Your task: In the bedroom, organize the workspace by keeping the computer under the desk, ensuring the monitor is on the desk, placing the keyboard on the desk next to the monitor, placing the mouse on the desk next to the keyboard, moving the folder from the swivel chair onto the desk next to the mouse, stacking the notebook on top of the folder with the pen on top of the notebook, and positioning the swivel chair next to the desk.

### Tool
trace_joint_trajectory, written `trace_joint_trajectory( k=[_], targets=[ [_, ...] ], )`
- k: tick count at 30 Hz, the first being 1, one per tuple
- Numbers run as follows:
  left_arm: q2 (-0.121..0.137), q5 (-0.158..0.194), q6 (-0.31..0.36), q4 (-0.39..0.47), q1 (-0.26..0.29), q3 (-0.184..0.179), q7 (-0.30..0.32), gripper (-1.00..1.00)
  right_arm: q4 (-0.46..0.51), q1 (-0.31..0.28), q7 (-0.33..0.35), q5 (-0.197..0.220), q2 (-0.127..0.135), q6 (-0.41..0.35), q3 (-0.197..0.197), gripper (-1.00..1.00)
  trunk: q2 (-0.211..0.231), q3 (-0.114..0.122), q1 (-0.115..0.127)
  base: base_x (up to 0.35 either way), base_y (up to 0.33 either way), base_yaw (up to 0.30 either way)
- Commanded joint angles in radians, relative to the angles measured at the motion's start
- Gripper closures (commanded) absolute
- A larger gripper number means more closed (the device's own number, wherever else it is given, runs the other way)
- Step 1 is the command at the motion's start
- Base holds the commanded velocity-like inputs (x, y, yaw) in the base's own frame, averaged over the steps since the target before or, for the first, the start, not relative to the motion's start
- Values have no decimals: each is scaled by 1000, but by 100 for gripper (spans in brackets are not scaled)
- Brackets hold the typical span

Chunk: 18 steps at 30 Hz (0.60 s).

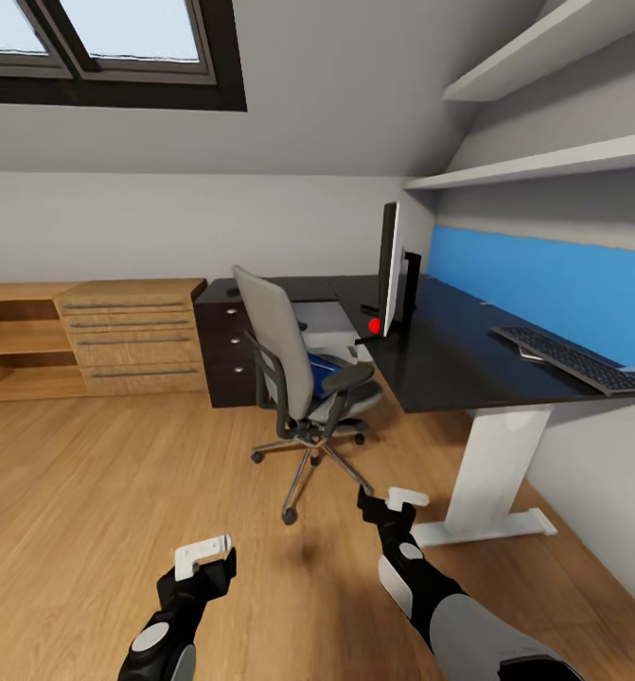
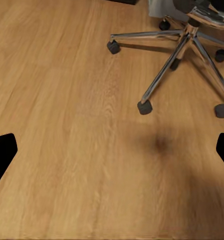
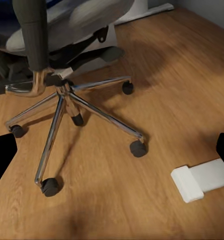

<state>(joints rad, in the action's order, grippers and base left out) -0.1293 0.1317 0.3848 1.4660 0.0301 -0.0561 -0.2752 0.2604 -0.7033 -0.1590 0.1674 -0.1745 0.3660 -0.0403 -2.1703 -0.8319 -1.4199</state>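
Observation:
The grey swivel chair (image 1: 293, 374) stands on the wood floor just left of the black-topped desk (image 1: 449, 355), its back toward me. A strip of the blue folder (image 1: 326, 365) shows on its seat. The monitor (image 1: 390, 270) stands edge-on on the desk, and the keyboard (image 1: 574, 360) lies at the desk's near right. A light grey box, likely the computer (image 1: 319, 319), shows under the desk behind the chair. My left gripper (image 1: 203, 558) and right gripper (image 1: 396, 501) hover low over the floor short of the chair, both open and empty. The chair's chrome base (image 2: 187, 45) (image 3: 66, 100) lies ahead of both.
The desk's white pedestal leg (image 1: 495, 463) and its foot (image 3: 202, 180) stand to my right. A black drawer unit (image 1: 224, 350) and an oak dresser (image 1: 132, 336) line the back wall. Open wood floor (image 2: 81, 125) stretches to the left. Shelves (image 1: 544, 161) hang above the desk.

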Motion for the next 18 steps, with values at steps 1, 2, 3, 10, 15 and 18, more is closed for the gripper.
trace_joint_trajectory(
  k=[1,2,3,10,15,18],
  targets=[
    [0,9,3,-5,1,-15,-10,-100,-1,-1,-3,9,0,5,-5,-100,-8,-4,-4,0,0,0],
    [-1,9,3,-9,1,-28,-11,-100,-2,-1,-3,9,0,5,-5,-100,-15,-7,-8,0,0,0],
    [-2,9,3,-16,1,-51,-17,-100,-4,-1,-3,9,0,3,-4,-100,-22,-10,-11,0,0,0],
    [-19,14,4,9,1,-87,-94,-100,-14,-1,-4,7,0,-80,-5,-100,-71,-32,-38,0,0,0],
    [-25,14,1,14,0,-118,-138,-100,-12,-1,-4,4,0,-127,-6,-100,-106,-48,-57,0,0,0],
    [-24,11,-1,17,-6,-149,-144,-100,-14,-3,-4,3,0,-136,-6,-100,-127,-57,-69,0,0,0]
  ],
)
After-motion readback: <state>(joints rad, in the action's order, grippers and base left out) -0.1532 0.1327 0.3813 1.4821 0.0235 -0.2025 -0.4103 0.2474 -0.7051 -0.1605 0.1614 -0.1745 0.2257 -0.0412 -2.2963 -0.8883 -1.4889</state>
